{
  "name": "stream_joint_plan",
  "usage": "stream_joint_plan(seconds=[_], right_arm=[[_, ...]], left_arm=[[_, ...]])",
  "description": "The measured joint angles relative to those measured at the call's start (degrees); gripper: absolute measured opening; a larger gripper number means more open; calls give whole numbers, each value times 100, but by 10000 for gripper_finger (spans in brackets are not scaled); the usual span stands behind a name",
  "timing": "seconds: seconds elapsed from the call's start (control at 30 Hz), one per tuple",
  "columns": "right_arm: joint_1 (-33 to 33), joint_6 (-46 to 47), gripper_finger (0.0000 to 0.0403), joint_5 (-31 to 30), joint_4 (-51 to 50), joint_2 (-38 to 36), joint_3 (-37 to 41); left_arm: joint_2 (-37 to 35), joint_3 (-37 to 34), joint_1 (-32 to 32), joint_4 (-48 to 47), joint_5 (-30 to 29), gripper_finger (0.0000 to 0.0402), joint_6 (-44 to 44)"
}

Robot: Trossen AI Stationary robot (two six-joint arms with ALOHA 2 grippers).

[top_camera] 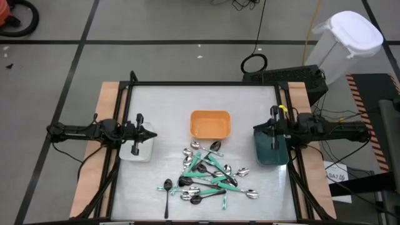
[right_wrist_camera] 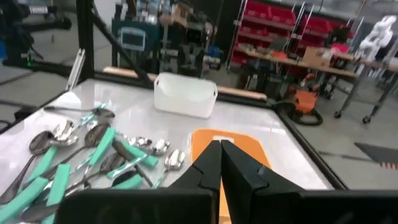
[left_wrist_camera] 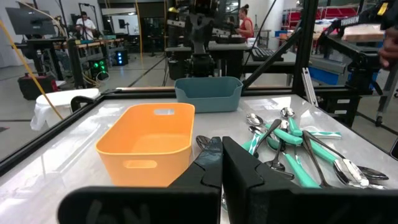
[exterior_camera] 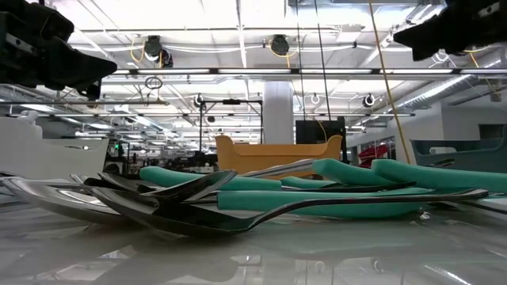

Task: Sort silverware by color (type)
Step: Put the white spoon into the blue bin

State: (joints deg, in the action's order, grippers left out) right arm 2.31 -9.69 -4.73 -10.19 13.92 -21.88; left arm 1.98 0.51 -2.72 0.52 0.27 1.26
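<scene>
I read no labels. Silverware (top_camera: 209, 175) lies heaped on my glossy white table (top_camera: 169, 106) below the orange bin (top_camera: 210, 124). Left pincer (top_camera: 149, 134) and right pincer (top_camera: 257, 130) are both pressed together, empty.

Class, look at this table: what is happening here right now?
Nothing is being handled at this moment. The silverware, spoons with teal or black handles, lies in a jumbled pile on the table below the orange bin, which looks empty. The left gripper waits over the white bin with its fingers shut, and the right gripper moves over the dark teal bin, also shut. Sorting has not visibly started.
</scene>
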Motion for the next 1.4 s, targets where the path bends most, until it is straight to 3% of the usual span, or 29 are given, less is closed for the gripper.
stream_joint_plan(seconds=[0.23, 0.47, 0.77, 1.07, 1.4], right_arm=[[-2, 0, 6, -583, -228, 997, -1332], [0, 1, 6, -724, -314, 1937, -2641], [0, 3, 6, -723, -2106, 3446, -5227], [4, 357, 6, -722, -3100, 4926, -7589], [119, 1474, 6, -704, -4664, 6238, -9219]], left_arm=[[0, -1, 1, 4, -1, 1, 0], [0, -1, 1, 6, -2, 1, -2], [0, -1, 1, 8, 0, 1, 0], [0, -2, 0, 9, -1, 1, 0], [0, -2, 2, 13, -28, 1, 116]])
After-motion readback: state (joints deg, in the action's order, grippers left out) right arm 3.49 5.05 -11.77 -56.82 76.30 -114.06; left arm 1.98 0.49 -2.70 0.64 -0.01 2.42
